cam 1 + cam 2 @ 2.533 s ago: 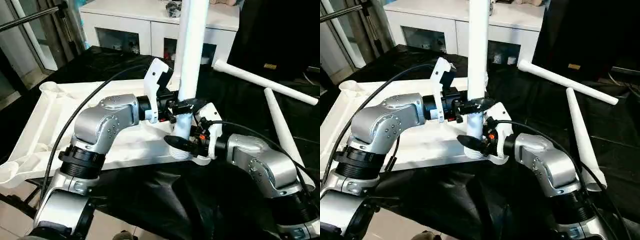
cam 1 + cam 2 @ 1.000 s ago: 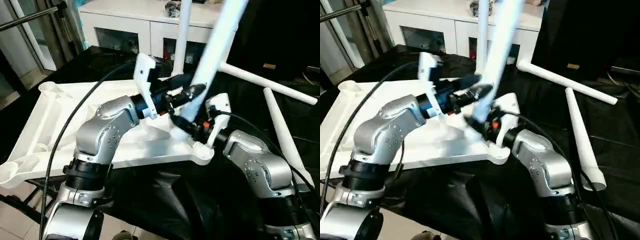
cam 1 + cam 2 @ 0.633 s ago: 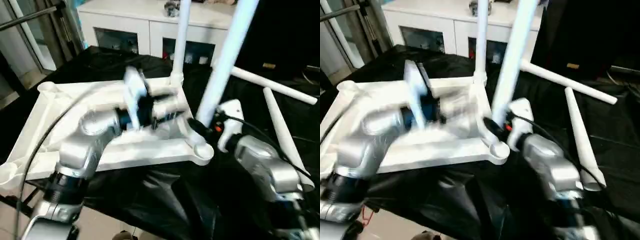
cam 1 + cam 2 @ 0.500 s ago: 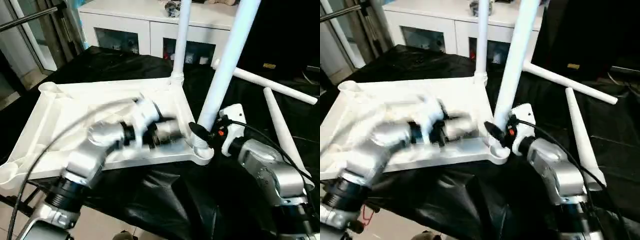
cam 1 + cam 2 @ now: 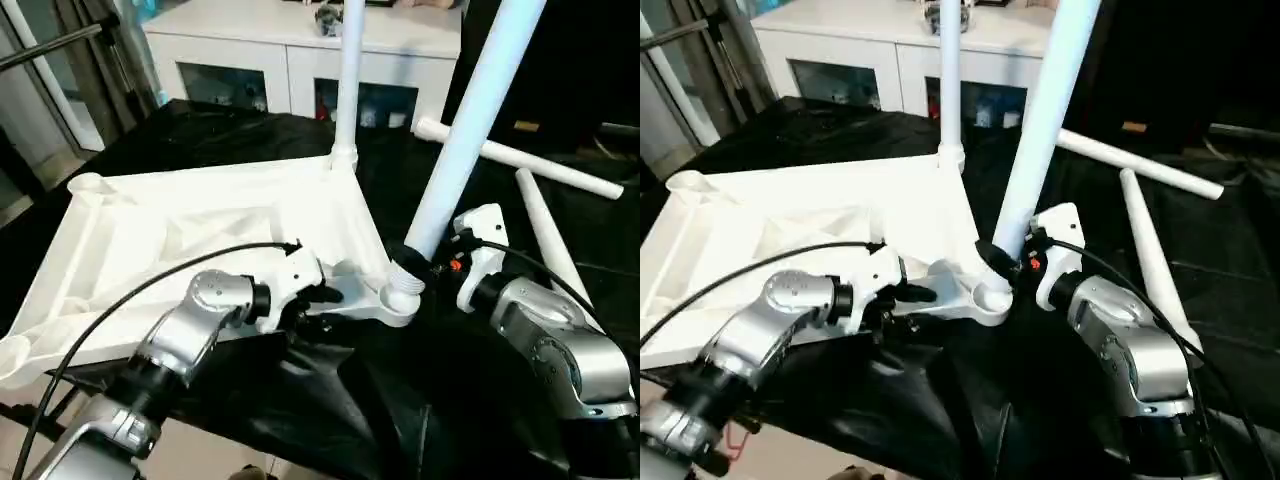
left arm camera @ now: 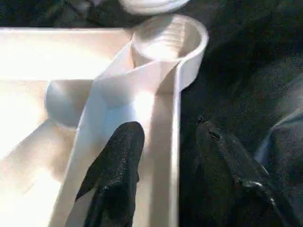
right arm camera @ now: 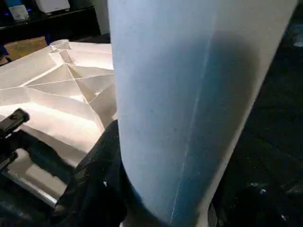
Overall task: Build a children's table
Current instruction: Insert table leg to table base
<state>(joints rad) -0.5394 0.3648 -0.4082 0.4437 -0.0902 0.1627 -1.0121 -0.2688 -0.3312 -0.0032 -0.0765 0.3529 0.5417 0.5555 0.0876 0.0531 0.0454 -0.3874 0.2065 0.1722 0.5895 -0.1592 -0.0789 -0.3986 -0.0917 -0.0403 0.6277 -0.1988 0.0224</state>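
Both upright legs, the near leg point(image 5: 455, 160) and the far leg point(image 5: 347, 80), run off the picture's top edge, so their upper ends stay unseen. The tabletop point(image 5: 150, 240) is cut at the left edge. Small items on the cabinet point(image 5: 300, 40) are too small to tell.

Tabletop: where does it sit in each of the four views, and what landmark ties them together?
Left eye view: tabletop lies underside up, left of centre, on black cloth.
Right eye view: likewise, left of centre.
Left wrist view: its rim runs between the left gripper jaws to the corner socket.
Right wrist view: its ribs lie beside the held leg.
Landmark: that socket, at the leg's foot.
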